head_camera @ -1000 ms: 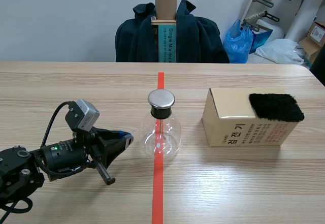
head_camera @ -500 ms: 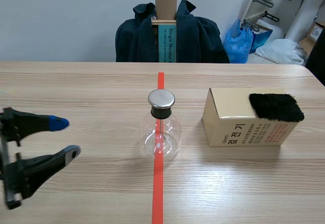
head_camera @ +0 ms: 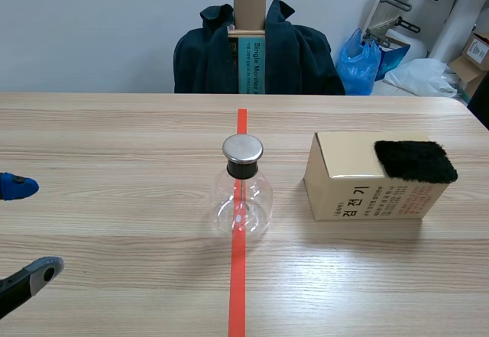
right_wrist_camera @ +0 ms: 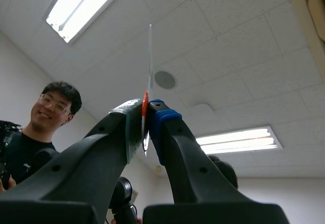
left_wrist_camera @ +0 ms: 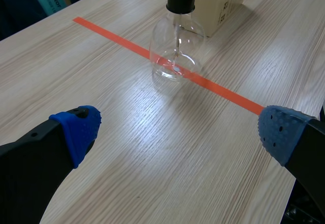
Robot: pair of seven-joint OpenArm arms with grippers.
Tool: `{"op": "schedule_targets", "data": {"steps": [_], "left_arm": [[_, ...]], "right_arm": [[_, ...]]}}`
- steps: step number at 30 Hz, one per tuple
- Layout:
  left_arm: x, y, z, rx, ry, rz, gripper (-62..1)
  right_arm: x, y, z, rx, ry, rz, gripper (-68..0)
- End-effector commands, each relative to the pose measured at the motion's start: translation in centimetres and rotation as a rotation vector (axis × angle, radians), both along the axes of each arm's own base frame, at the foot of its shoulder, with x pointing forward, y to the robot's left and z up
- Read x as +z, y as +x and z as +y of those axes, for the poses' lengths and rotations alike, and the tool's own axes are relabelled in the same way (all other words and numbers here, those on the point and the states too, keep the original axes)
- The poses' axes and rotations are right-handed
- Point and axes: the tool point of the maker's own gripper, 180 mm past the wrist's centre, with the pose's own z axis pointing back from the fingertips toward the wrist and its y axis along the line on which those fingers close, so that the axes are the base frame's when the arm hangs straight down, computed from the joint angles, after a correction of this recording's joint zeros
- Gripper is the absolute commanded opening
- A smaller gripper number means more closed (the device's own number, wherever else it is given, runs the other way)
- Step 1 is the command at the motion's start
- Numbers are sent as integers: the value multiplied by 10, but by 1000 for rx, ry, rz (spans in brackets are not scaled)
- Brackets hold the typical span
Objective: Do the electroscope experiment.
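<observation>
Right pincer pinches a thin clear strip, its long axis pointing at the ceiling. Left pincer gapes wide at the frame's left edge, with the electroscope flask mid-frame ahead of it and the black fur pad at right, likely closer to the other arm.

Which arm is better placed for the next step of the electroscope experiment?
Likely the right. Its gripper is shut on a thin clear strip, and the black fur pad on the box lies on its side of the table. The left gripper is open and empty.
</observation>
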Motion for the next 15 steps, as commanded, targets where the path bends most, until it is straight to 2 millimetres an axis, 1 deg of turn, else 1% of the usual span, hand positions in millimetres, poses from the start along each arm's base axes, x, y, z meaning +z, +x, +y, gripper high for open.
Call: {"op": "schedule_targets", "data": {"steps": [1,4,7,10,13,15], "left_arm": [[9,5,-3,4,-30,-28,14],[8,5,-3,5,-29,-26,14],[8,5,-4,5,-29,-26,14],[8,5,-3,5,-30,-27,14],[8,5,-3,5,-29,-26,14],[8,5,-4,5,-30,-27,14]], "right_arm": [[-8,5,-10,-20,4,-5,-667],[-37,31,-30,-78,5,106,-667],[-74,58,-48,-115,-21,239,-667],[-110,79,-63,-105,-16,353,-667],[-141,94,-72,-73,4,438,-667],[-168,109,-73,-44,6,542,-667]]}}
